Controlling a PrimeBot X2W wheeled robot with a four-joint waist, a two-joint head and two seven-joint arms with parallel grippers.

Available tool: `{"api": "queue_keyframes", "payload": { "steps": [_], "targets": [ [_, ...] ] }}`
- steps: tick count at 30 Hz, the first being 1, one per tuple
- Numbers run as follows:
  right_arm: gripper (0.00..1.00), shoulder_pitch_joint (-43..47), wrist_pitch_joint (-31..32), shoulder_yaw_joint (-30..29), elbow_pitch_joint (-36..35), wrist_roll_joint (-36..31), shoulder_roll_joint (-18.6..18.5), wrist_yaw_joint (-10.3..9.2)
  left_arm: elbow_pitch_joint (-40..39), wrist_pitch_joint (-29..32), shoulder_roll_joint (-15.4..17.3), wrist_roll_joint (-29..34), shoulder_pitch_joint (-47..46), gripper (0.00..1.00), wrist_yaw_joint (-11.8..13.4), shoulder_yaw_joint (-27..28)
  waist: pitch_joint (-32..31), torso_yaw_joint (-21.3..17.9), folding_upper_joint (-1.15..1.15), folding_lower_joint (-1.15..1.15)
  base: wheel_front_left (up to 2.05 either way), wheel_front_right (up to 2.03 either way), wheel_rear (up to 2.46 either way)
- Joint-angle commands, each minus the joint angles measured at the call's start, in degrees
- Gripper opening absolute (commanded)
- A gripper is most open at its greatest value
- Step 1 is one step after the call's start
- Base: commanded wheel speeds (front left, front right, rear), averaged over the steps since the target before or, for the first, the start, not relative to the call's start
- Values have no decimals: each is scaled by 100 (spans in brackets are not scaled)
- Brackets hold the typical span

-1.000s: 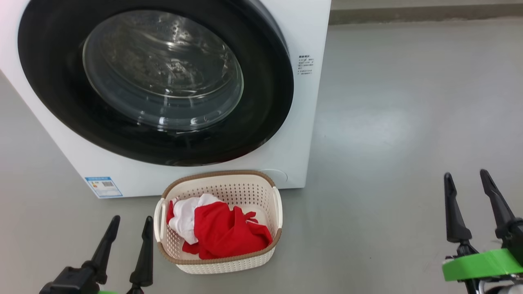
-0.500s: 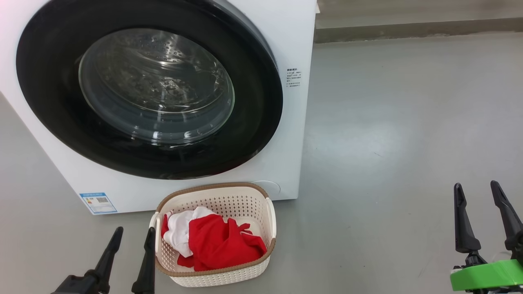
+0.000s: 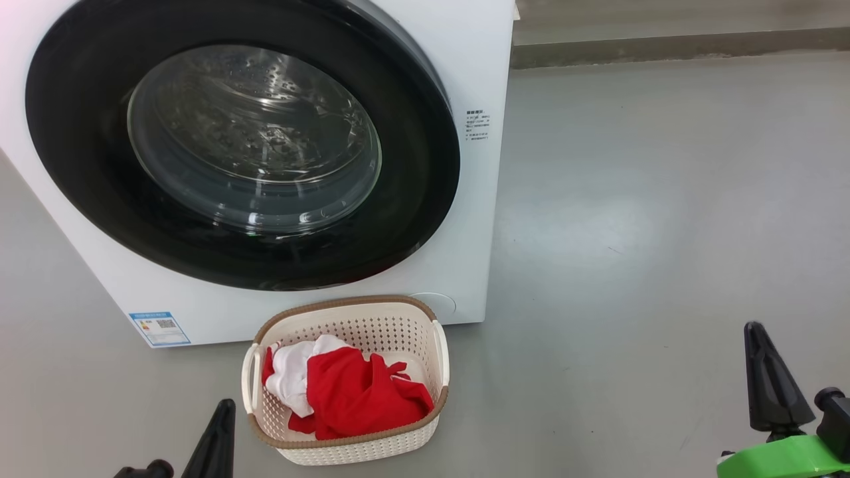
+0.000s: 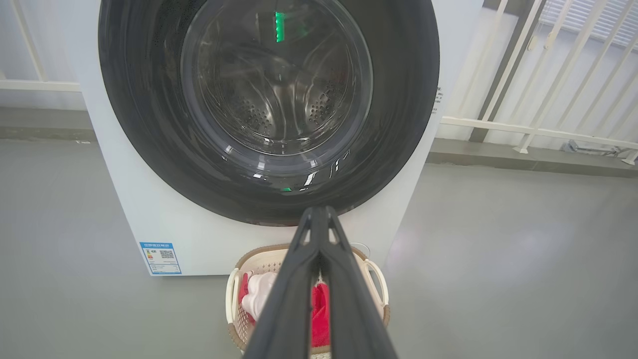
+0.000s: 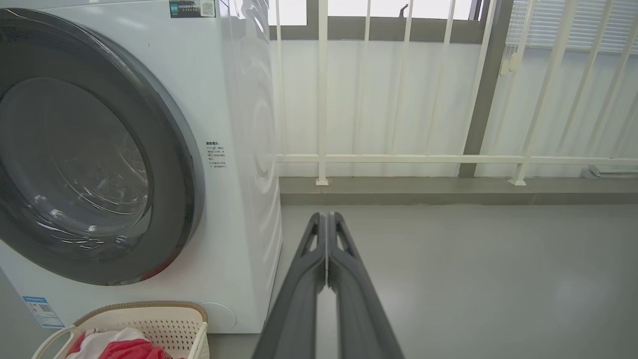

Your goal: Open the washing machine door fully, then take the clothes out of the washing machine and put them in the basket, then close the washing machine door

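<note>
The washing machine (image 3: 478,66) fills the upper left of the head view, and its black-rimmed door (image 3: 418,172) lies flat against its front. Through the glass the drum looks bare. On the floor in front stands the cream basket (image 3: 358,328) holding the red and white clothes (image 3: 358,398). Low at the basket's left my left gripper (image 3: 219,425) is shut on nothing. My right gripper (image 3: 764,372), far to the right over bare floor, is shut too. In the wrist views both the left gripper (image 4: 317,214) and the right gripper (image 5: 326,219) have their fingers pressed together.
A blue label (image 3: 159,328) marks the machine's lower left corner. Grey floor (image 3: 631,232) stretches to the right of the machine. A raised kerb (image 5: 448,192) and a white railing (image 5: 398,158) run along the back behind it.
Both grippers have gone from open to shut and sit lower in the head view. The camera shifted between the two earlier frames; the basket and the door have not moved.
</note>
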Motion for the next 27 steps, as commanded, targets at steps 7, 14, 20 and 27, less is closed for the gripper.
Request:
{"api": "queue_keyframes", "payload": {
  "steps": [7, 14, 20, 27],
  "targets": [
    [0, -145, 163, 22, -51, 588, -67, -2, -104, 126, 44, -506, -146, 0, -3, 81, 3, 1, 0, 8, 0, 0, 0],
    [0, -192, 263, 78, -13, 1066, -77, -3, -95, 236, 33, -940, -189, 0, -5, 109, 28, 2, 0, 0, 0, 0, 0],
    [0, -236, 360, 116, 26, 1473, -85, -4, -87, 333, 23, -1312, -224, 0, -7, 136, 39, 3, 0, 0, 0, 0, 0],
    [0, -282, 460, 150, 69, 1880, -93, -5, -79, 431, 13, -1683, -260, 0, -9, 164, 50, 4, 0, 0, 0, 0, 0]
  ]
}}
